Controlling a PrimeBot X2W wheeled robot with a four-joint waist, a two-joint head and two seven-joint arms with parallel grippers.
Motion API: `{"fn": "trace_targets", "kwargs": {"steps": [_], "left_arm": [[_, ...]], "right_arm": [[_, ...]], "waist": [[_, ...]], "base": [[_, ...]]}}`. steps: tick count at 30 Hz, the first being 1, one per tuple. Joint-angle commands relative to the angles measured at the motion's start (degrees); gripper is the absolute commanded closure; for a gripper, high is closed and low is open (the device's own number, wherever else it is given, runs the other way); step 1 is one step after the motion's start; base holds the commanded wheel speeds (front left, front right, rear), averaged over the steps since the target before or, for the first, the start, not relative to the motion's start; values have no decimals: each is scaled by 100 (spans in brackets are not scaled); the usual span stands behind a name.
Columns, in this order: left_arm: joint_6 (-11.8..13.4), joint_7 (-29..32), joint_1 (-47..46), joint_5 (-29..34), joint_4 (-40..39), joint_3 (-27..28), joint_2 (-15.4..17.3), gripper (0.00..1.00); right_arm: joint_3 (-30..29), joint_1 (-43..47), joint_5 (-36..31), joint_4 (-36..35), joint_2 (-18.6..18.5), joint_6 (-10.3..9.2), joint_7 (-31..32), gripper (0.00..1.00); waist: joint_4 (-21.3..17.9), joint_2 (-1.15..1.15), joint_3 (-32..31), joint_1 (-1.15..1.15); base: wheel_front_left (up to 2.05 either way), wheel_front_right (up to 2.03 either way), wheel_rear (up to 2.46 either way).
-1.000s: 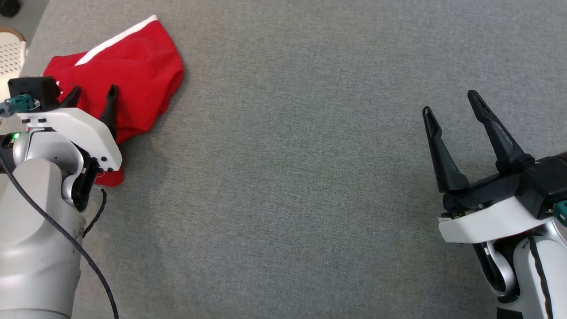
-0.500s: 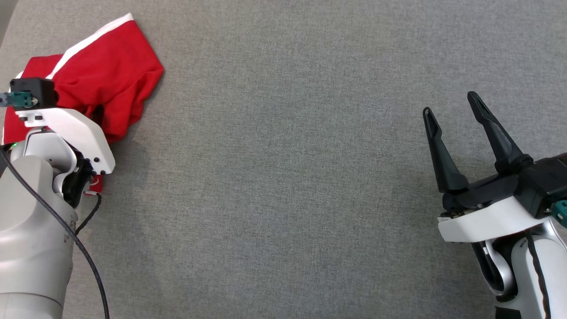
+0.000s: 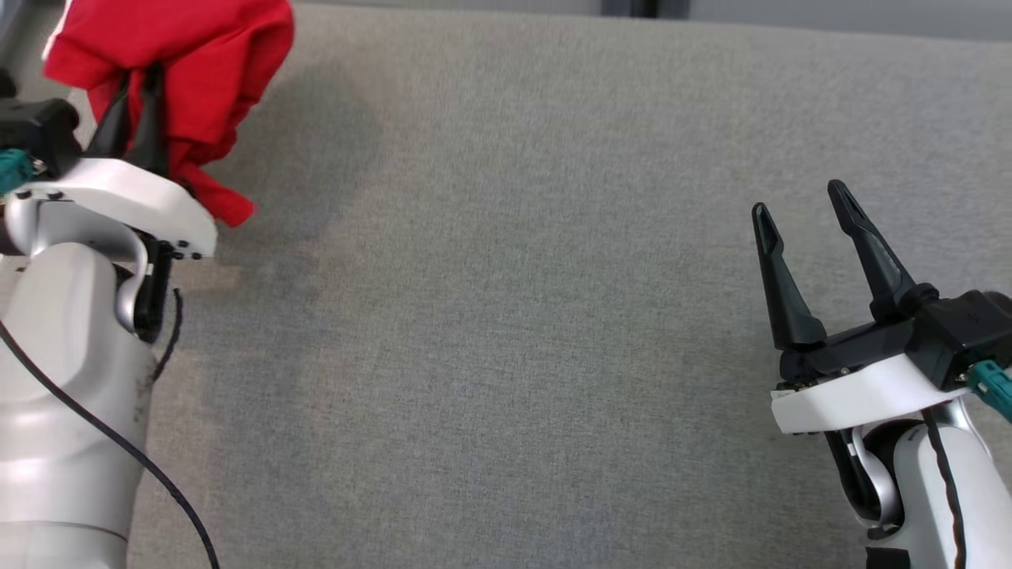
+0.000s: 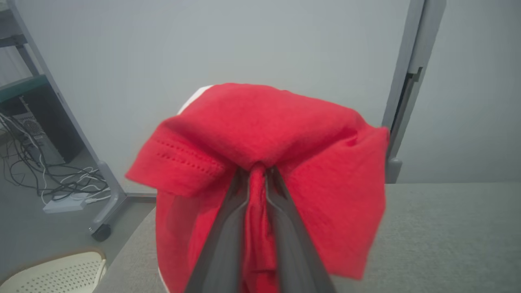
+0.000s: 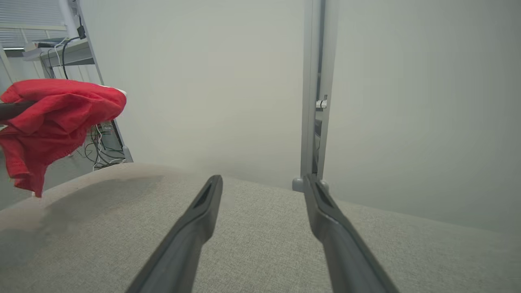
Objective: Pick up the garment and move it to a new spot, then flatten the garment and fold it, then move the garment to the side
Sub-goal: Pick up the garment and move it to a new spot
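- My left gripper (image 3: 141, 75) is pinched tight on a bunched fold of the crumpled red cloth garment (image 3: 198, 47), which drapes over and below its fingertips, above the grey fabric surface (image 3: 514, 316).
- My right gripper (image 3: 798, 199) hovers spread wide and empty, well apart.
- Risk, I judge: the pinch is narrow, so a fast swing could pull the cloth out.

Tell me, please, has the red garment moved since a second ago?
Yes. The garment lay on the grey table; now the left gripper holds it raised above that.
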Motion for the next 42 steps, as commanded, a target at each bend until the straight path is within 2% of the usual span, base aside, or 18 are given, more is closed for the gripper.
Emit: {"fn": "trace_targets", "kwargs": {"steps": [1,8,18,20,24,32,33,34,35,42], "left_arm": [[-40,-97,118,40,-164,-62,-4,100],[-112,-178,657,103,-1349,-480,-246,100],[-164,346,1459,256,-2927,-1483,-552,100],[-154,365,1494,320,-2969,-1593,-584,100],[-88,377,1591,633,-2864,-2033,-716,100],[147,119,1454,1192,-1768,-2750,-933,100],[201,77,1419,1245,-1615,-2799,-957,95],[233,55,1400,1267,-1459,-2847,-982,54],[235,24,1400,1257,-1308,-2887,-1011,0],[323,-233,1263,987,-903,-2851,-1068,0]], "right_arm": [[-15,-20,35,63,29,0,-74,0],[-111,5,96,341,143,0,-258,0],[-361,46,184,419,193,1,-399,0],[-395,53,193,408,193,0,-412,0],[-479,17,316,413,197,1,-473,0],[-507,-104,556,564,198,1,-657,0],[-510,-101,562,576,197,1,-668,0],[-512,-99,576,592,199,1,-688,0],[-521,-100,588,616,199,1,-712,0],[-639,-62,526,732,197,1,-763,0]], "waist": [[-98,0,-256,0],[-450,0,-765,0],[-1384,0,-939,0],[-1484,0,-910,0],[-1921,0,-746,0],[-2636,0,-442,0],[-2690,0,-420,0],[-2736,0,-401,0],[-2762,0,-390,0],[-2627,0,-487,0]], "base": [[0,0,0],[0,0,0],[0,0,0],[0,0,0],[0,0,0],[0,0,0],[0,0,0],[0,0,0],[0,0,0],[0,0,0]]}}
